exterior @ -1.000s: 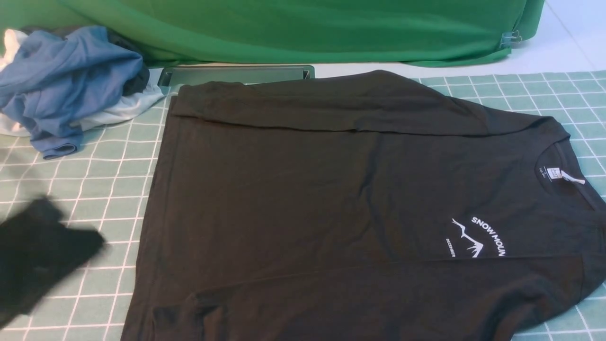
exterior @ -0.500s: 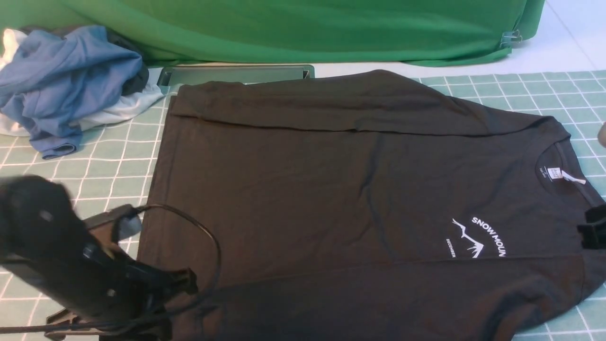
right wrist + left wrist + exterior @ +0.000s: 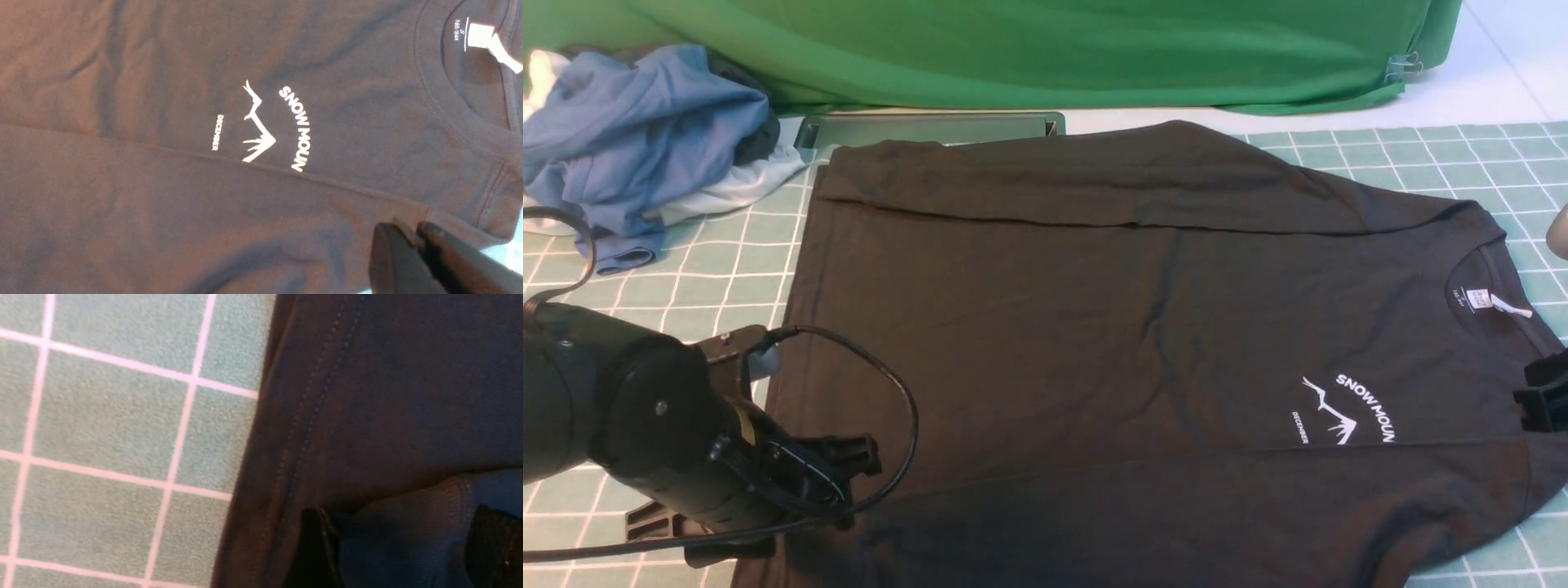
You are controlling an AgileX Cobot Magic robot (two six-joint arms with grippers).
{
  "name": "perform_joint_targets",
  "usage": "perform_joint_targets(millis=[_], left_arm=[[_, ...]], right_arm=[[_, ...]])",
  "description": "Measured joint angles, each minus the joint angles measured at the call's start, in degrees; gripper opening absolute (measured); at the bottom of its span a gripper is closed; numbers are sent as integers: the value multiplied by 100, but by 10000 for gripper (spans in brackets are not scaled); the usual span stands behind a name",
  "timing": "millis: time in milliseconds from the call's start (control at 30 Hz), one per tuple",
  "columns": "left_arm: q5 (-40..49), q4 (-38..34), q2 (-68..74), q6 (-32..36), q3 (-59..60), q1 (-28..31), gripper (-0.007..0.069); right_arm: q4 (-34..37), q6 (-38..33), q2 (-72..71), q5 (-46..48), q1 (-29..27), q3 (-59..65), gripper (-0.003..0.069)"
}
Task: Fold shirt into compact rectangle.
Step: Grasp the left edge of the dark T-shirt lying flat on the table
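Note:
The black shirt (image 3: 1094, 327) lies flat on the checked mat, collar to the right, with both sleeves folded in over the body. Its white mountain print (image 3: 1347, 408) and neck label (image 3: 1499, 302) face up. My left gripper (image 3: 784, 510) hangs over the near left hem corner. In the left wrist view the left gripper (image 3: 404, 551) is open wide, a sleeve cuff lying between its fingers (image 3: 314, 551) on the shirt (image 3: 388, 396). My right gripper (image 3: 1543, 400) is at the shoulder by the collar. The right wrist view shows the right gripper (image 3: 410, 228) barely parted above the shirt (image 3: 163, 183), holding nothing.
A heap of blue and white garments (image 3: 645, 131) sits at the back left. A green cloth (image 3: 1013, 49) drapes along the back, with a flat grey tray (image 3: 931, 129) in front of it. The green checked mat (image 3: 686, 269) shows on both sides of the shirt.
My left arm has swung in from the left edge to the shirt's near hem corner and its jaws have opened wide. My right gripper has come into view at the right edge.

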Motion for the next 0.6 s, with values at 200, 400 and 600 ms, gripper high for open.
perform_joint_targets(millis=[200,400,600], left_arm=[[-90,74,6,0,0,0,453],[-123,3,316,0,0,0,453],[-154,-71,715,0,-59,0,451]], right_arm=[[0,0,0,0,0,0,108],[0,5,0,0,0,0,117],[0,29,0,0,0,0,125]])
